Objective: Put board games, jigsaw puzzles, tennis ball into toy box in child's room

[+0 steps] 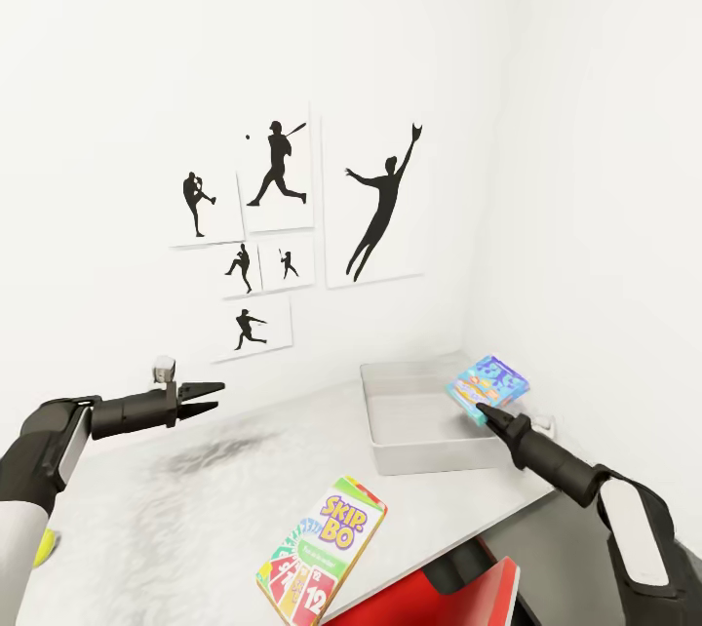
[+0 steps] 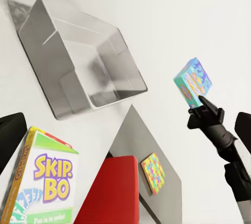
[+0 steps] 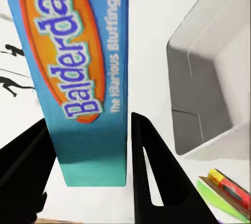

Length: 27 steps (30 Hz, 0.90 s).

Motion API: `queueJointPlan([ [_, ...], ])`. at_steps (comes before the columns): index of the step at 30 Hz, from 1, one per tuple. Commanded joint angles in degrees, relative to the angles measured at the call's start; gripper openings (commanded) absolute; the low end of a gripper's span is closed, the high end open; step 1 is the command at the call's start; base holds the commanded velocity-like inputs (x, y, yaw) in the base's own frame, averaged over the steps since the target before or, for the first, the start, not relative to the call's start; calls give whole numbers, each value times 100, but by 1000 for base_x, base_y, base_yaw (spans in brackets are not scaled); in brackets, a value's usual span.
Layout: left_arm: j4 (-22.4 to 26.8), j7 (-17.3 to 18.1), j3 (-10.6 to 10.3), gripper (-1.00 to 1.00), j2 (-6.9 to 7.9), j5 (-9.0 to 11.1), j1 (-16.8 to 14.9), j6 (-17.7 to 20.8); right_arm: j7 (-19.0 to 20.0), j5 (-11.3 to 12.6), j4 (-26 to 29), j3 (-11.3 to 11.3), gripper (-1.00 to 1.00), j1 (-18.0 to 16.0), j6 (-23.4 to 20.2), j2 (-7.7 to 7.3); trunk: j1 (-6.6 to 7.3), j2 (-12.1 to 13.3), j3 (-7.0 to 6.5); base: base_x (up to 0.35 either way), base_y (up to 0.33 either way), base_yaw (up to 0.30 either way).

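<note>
White walls (image 1: 117,70) meet in a corner at the right of the head view. Six white prints (image 1: 283,226) of black baseball-player silhouettes hang in a cluster on the far wall, the largest showing a leaping catcher. Below, a pale worktop (image 1: 195,499) runs to the corner under soft, even light. A red chair (image 1: 439,602) stands at its near edge.
</note>
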<state>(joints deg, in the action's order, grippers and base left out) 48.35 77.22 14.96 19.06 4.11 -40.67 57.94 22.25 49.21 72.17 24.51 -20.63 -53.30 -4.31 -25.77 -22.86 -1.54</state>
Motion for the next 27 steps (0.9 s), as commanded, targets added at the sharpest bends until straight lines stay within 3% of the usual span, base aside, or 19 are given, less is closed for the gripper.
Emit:
queueJointPlan([
  [1,-1,7,-3,100,1,12,-2,55,-105,7,-71,6,-100,-175,-202,-9,-2,-5,3,0,0,0],
  [5,-1,4,-15,100,-6,11,-1,51,-645,2,-330,-75,-100,-897,-603,-11,-2,-5,3,0,0,0],
  [11,-1,4,-29,100,-8,11,-1,51,-1285,7,-1120,-406,-100,-1857,-670,-7,-2,-5,3,0,0,0],
  [15,-1,4,-34,100,-8,8,-2,51,-1689,1,-1952,-605,-100,-2507,-670,33,-2,-5,3,0,0,0],
  [20,-1,11,-12,100,6,10,-2,51,-2673,1,-3236,-1134,-100,-3388,-670,62,-2,-5,3,0,0,0],
  [24,-1,12,0,100,12,11,-2,51,-2847,0,-3716,-1394,-100,-3697,-670,38,-2,-5,3,0,0,0],
  [27,-1,12,2,100,13,11,-2,51,-2869,0,-3797,-1723,-100,-3757,-670,-6,-2,-5,3,0,0,0],
])
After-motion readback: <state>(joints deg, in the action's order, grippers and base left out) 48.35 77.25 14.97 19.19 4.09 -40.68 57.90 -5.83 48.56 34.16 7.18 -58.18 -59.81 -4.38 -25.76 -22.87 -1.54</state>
